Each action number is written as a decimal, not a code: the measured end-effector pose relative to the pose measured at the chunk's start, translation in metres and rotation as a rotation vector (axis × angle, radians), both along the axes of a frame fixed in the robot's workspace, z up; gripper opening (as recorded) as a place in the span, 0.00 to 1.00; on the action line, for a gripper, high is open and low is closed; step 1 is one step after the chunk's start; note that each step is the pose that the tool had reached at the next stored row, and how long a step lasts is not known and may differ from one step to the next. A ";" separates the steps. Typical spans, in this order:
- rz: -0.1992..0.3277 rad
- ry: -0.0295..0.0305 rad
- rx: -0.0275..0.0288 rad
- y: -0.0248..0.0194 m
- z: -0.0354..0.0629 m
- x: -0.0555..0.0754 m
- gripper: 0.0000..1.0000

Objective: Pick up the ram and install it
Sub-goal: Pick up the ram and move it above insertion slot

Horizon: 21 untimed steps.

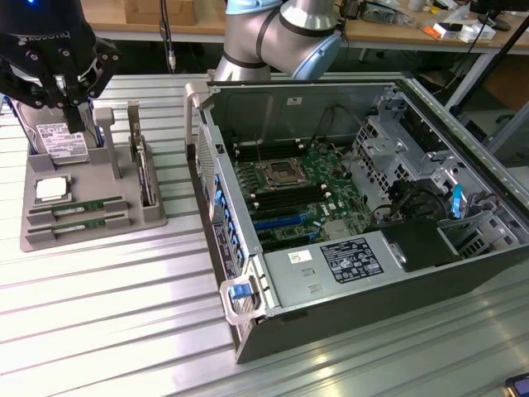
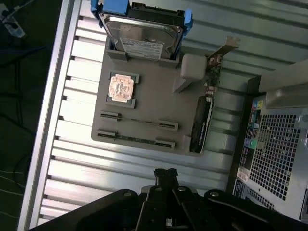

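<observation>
Claw (image 1: 70,112) hangs at the exterior view's left, pointing straight down over the grey tray (image 1: 37,240). In the wrist view its fingertips (image 2: 165,172) are pressed together with nothing between them, so it is clenched and empty. Under the claw, the tray on the slatted desk (image 1: 99,314) carries a hard drive (image 1: 54,139) standing on edge and a square processor (image 1: 51,188). The ram (image 1: 83,207) stands on edge in its slot below the claw, untouched, with its twin (image 1: 78,222) just beside it. The wrist view looks down on the same ram (image 2: 138,120) and twin (image 2: 137,139), with an expansion card (image 2: 202,120) at the tray's edge. Farther toward the exterior view's right, well apart from the claw, the open computer case (image 1: 248,331) shows its motherboard (image 1: 289,186); the wrist view catches its perforated outer panel (image 2: 274,154) instead. The arm's (image 1: 281,33) grey and blue joints sit behind the case.
</observation>
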State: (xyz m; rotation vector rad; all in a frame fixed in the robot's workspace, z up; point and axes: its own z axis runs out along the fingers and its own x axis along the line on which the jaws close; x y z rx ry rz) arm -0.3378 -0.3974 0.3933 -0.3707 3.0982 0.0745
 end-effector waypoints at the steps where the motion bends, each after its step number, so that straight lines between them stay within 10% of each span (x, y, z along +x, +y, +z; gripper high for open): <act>1: 0.042 -0.0001 0.0000 0.0000 0.0000 0.000 0.11; 21: 0.746 0.0000 0.0000 0.0000 -0.0010 0.000 0.11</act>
